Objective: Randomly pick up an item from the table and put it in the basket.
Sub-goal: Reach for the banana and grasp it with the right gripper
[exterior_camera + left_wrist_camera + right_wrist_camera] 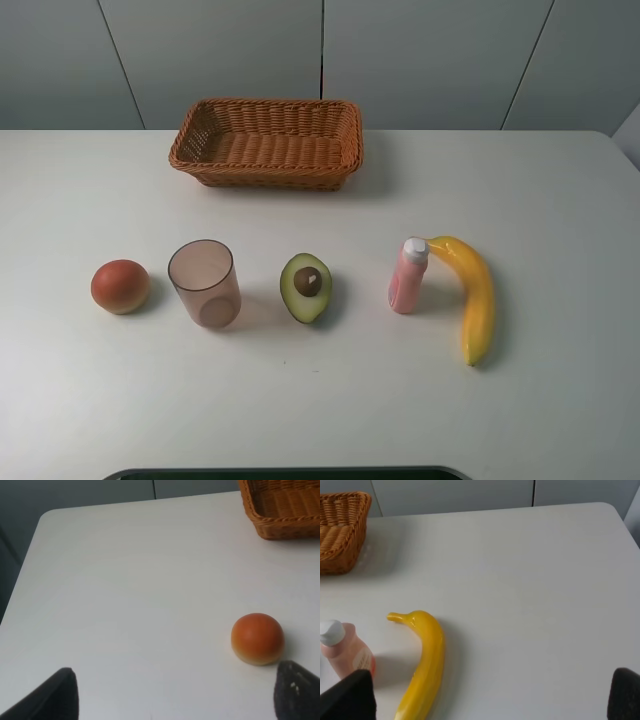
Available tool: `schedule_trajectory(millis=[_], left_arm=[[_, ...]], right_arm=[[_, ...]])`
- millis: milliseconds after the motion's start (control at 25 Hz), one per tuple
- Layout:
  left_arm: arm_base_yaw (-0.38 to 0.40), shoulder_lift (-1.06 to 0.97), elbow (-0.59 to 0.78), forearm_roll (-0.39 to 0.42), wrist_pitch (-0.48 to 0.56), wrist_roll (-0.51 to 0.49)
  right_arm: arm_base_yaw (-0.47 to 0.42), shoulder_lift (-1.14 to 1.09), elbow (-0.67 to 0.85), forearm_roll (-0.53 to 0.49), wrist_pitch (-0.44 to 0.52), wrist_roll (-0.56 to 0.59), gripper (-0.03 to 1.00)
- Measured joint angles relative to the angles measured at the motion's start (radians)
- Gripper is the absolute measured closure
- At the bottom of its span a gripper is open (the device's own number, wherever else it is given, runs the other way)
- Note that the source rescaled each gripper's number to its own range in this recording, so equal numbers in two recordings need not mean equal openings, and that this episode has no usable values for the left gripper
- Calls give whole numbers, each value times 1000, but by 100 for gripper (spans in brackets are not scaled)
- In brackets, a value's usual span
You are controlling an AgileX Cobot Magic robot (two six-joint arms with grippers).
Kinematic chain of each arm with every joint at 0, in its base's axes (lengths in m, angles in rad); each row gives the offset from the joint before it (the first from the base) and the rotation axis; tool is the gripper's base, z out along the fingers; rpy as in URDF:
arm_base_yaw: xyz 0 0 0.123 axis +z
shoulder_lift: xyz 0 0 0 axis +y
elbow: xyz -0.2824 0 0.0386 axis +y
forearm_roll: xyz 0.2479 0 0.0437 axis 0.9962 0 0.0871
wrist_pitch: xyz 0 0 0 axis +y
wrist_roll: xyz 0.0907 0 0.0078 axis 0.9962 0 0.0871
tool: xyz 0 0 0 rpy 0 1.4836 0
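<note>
Right tool (485,702): fingers are standing wide apart, gripping nothing.

Long curved yellow banana (426,662), one: is lying flat on the white counter (560,200) toward its right edge, just ahead of this tool. Its long axis is running from near edge to far edge, stem farthest. The right arm is sitting nearer.

Left tool (175,700): is also gaping, empty, well apart from the banana.

One each, in a row leftward:
- pink plastic bottle (407,277), just beside the stem
- halved green avocado (306,287)
- translucent pinkish cup (205,283)
- round orange-red fruit (120,286)

Rectangular orange-brown wicker basket (266,170), one: is sitting empty at the far edge's middle.
</note>
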State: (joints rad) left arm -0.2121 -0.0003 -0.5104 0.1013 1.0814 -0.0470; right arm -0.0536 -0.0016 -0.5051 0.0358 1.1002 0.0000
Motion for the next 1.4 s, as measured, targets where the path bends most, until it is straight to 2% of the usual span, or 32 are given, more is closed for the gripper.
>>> schedule_trajectory(millis=[1400], left_arm=[[0,0,0,0,0,2]], right_arm=[[0,0,0,0,-2,0,-3]])
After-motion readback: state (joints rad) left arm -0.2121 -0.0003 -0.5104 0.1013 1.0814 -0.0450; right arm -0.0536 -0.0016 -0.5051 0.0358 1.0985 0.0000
